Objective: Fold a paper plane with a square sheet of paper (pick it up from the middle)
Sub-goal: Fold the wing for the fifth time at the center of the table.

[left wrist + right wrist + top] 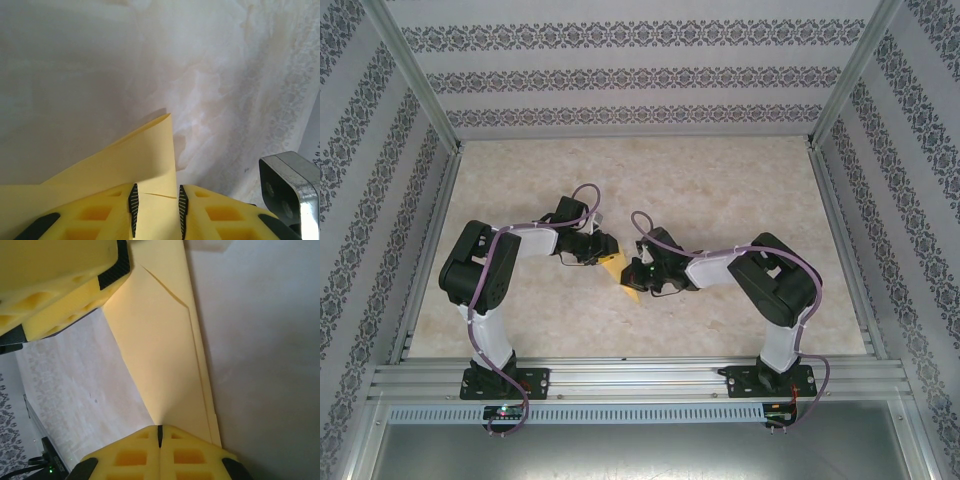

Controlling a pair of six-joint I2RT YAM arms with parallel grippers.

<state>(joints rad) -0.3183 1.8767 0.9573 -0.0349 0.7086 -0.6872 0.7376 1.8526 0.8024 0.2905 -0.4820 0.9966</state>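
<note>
The square sheet of paper (623, 280) is yellow and folded into a long tapering shape with layered edges. It lies on the middle of the table between both grippers. My right gripper (642, 275) is shut on the paper's narrow end, and the fold (160, 350) runs straight into its closed jaws (160, 432). My left gripper (603, 250) is at the paper's other end. Its jaws (156, 207) stand part-way open, with a flat panel of the paper (135, 155) spanning the gap behind the pads. One of its yellow fingers (60, 295) overlaps the paper's wide end.
The marbled tabletop (650, 180) is enclosed by patterned walls on the left, right and far sides and aluminium rails on the near side. A grey metal camera housing (290, 185) sits close at the right of the left wrist view.
</note>
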